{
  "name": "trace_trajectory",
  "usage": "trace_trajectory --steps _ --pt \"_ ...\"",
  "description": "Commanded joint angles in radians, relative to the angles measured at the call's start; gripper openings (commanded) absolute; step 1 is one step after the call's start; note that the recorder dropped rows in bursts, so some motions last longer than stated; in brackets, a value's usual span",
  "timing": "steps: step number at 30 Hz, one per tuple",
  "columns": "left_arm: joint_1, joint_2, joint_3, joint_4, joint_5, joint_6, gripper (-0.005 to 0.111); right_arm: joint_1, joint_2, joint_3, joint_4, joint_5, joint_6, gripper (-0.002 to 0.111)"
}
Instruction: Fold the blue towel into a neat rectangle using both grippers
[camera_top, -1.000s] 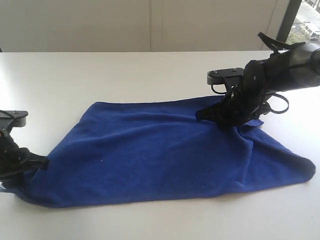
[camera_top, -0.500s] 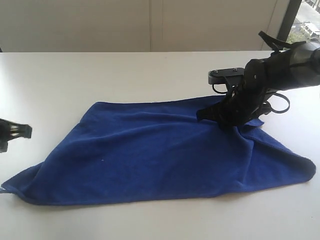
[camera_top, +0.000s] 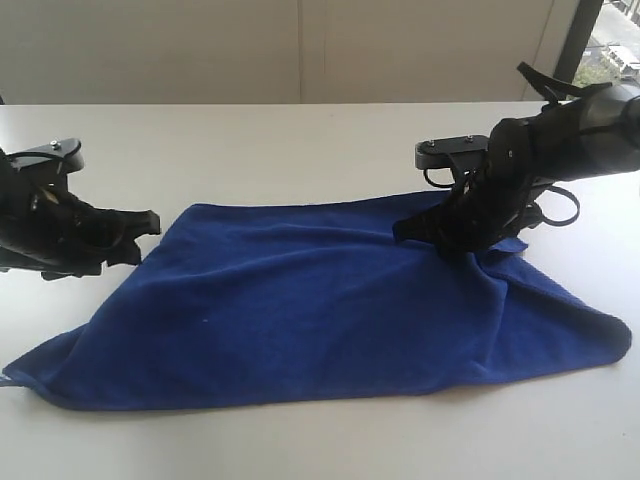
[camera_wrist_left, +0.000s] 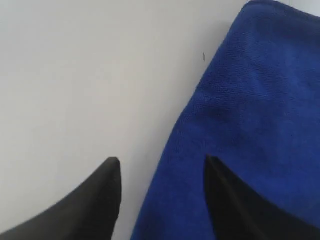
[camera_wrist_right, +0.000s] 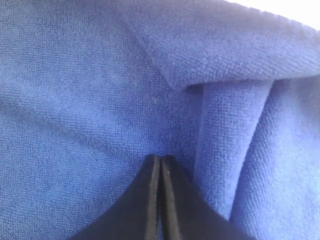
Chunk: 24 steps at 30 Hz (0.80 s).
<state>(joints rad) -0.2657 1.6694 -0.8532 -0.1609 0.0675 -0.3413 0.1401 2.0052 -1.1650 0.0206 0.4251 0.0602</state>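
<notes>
Because its jaws stand apart, the left gripper (camera_wrist_left: 161, 160) holds nothing. One of its fingers (camera_wrist_left: 107, 192) hangs over bare table and the other over cloth, so the two straddle the towel's edge. That looks like a line-up for taking hold of the far left corner.

The right gripper (camera_wrist_right: 160, 158) has its jaws pressed together, tips down in the cloth. A flap is turned over just beside them and creases run out from that spot, so they appear to be clamped on a thin pinch of the far right corner. That would pin this end while the other arm gets ready.

The blue towel (camera_top: 320, 320) lies spread on the white table (camera_top: 250, 150) between the two arms. It sits in one layer as a skewed four-sided shape, with its near left corner drawn out to the left and its right corner stretched to a point.

No fold is made yet. With both far corners gripped, the arms could probably carry that edge over to the near one. The slanted outline suggests the cloth may need squaring first, or the halves will not match.
</notes>
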Motion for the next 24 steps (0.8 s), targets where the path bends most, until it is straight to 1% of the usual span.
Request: trace_trajectory --steps 1,5,7,10,11,16,19,24 --pt "-0.007 0.063 -0.037 -0.009 0.009 0.006 0.061 -0.008 0.027 0.020 -0.021 0.052 -0.012 0.000" --pt "-0.031 0.104 -0.053 -0.009 0.011 0.006 0.060 -0.008 0.027 0.020 -0.021 0.047 -0.012 0.000" --pt "-0.051 0.121 -0.057 -0.009 0.002 0.008 0.055 -0.008 0.027 0.020 -0.021 0.047 -0.012 0.000" --pt "-0.077 0.152 -0.057 -0.009 -0.015 0.008 0.040 -0.008 0.027 0.020 -0.021 0.047 -0.012 0.000" --pt "-0.082 0.157 -0.058 -0.009 -0.015 0.008 0.033 -0.008 0.027 0.020 -0.021 0.047 -0.012 0.000" --pt "-0.084 0.131 -0.067 -0.009 -0.020 0.034 0.001 -0.008 0.027 0.020 -0.021 0.056 -0.032 0.000" --pt "-0.084 0.086 -0.067 -0.008 -0.020 0.106 0.000 -0.008 0.027 0.020 -0.021 0.056 -0.034 0.000" --pt "-0.091 0.014 -0.067 -0.005 0.012 0.142 0.000 -0.008 0.027 0.020 -0.021 0.058 -0.034 0.000"
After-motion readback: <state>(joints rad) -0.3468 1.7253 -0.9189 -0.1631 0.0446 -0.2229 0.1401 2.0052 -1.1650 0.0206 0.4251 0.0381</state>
